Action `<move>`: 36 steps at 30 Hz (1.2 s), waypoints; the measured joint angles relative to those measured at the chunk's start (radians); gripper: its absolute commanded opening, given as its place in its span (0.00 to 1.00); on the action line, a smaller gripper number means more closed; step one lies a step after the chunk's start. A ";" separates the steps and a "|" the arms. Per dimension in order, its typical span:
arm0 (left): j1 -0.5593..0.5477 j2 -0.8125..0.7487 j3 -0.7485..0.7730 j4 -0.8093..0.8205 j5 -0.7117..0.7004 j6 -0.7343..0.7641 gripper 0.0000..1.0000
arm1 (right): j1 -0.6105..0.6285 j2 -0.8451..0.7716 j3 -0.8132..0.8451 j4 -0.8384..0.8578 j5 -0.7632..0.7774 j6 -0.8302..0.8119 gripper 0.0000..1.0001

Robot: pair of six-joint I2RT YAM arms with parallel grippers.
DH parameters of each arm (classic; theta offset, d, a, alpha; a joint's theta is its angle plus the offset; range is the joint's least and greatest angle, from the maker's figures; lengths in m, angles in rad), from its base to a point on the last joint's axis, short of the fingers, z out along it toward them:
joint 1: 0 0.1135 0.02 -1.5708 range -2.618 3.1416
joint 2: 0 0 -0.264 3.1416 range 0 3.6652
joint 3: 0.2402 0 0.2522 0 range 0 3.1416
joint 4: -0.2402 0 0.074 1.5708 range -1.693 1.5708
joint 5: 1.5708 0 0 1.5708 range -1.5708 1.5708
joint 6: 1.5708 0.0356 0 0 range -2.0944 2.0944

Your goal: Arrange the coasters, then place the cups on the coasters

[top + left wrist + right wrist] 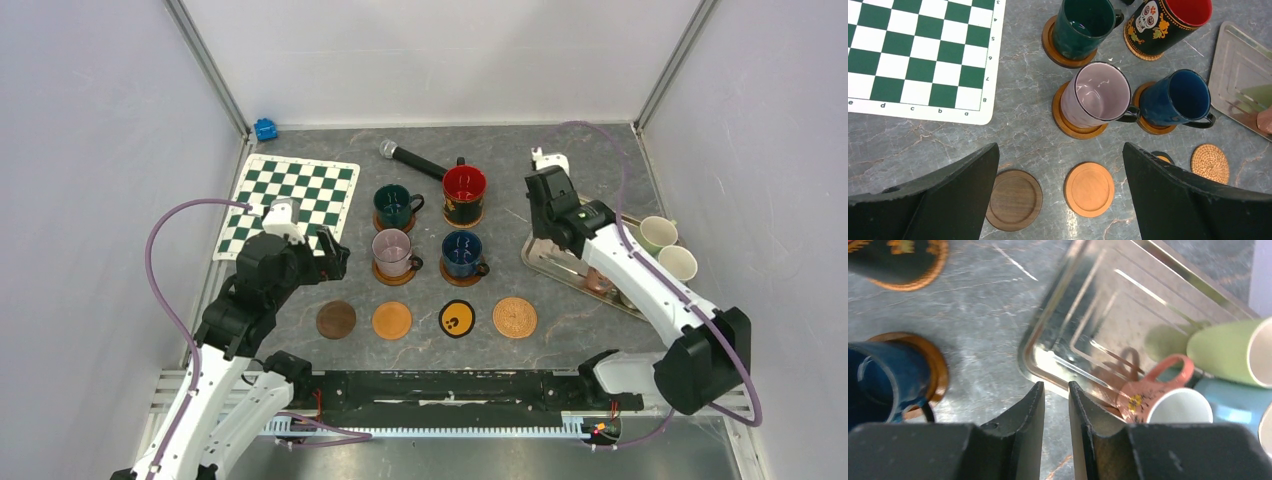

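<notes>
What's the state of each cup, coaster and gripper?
dark green cup: on coaster
red-inside cup: on coaster
pale pink cup: on coaster
dark blue cup: on coaster
dark brown coaster: bare
orange coaster: bare
black coaster: bare
woven coaster: bare
salmon mug: on tray, no coaster
pale green cup: on tray, no coaster
light blue cup: no coaster
left gripper: jaws wide open, empty
right gripper: jaws narrowly apart, empty

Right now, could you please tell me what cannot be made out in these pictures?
Top view: the tray is partly under the right arm, so its cup count is unclear.
Left wrist view: the black coaster is mostly behind a finger of the left gripper.
Right wrist view: the light blue cup runs off the right edge.
</notes>
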 measured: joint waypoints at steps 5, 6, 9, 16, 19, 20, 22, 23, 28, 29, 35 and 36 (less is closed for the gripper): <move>-0.007 -0.010 0.000 0.000 0.007 0.000 1.00 | -0.060 -0.035 -0.080 -0.002 0.063 0.065 0.26; -0.011 -0.011 0.000 0.000 0.007 0.000 1.00 | -0.079 -0.035 -0.091 -0.002 0.075 0.073 0.26; -0.026 -0.011 0.000 0.000 0.008 0.000 1.00 | -0.139 -0.035 -0.113 -0.004 0.108 0.087 0.30; -0.047 -0.025 0.000 0.000 0.006 0.000 1.00 | -0.232 -0.057 -0.158 -0.005 0.147 0.108 0.35; -0.057 -0.028 0.000 0.000 0.005 0.000 1.00 | -0.266 -0.082 -0.173 -0.006 0.155 0.117 0.37; -0.061 -0.028 0.000 0.000 0.005 0.000 1.00 | -0.275 -0.091 -0.177 -0.005 0.158 0.118 0.38; -0.066 -0.028 0.000 0.000 0.005 0.000 1.00 | -0.293 -0.108 -0.187 -0.005 0.159 0.121 0.39; -0.068 -0.028 0.000 0.000 0.004 0.000 1.00 | -0.302 -0.117 -0.195 -0.005 0.159 0.124 0.39; -0.076 -0.030 0.000 0.000 0.004 0.000 1.00 | -0.339 -0.143 -0.251 -0.005 0.145 0.151 0.39; -0.076 -0.030 0.000 0.000 0.003 0.000 1.00 | -0.343 -0.143 -0.260 -0.005 0.140 0.153 0.39; -0.080 -0.030 0.000 0.000 -0.001 0.000 1.00 | -0.364 -0.143 -0.291 0.015 0.101 0.160 0.39; -0.080 -0.030 0.000 0.000 -0.002 0.000 1.00 | -0.364 -0.142 -0.296 0.026 0.092 0.161 0.39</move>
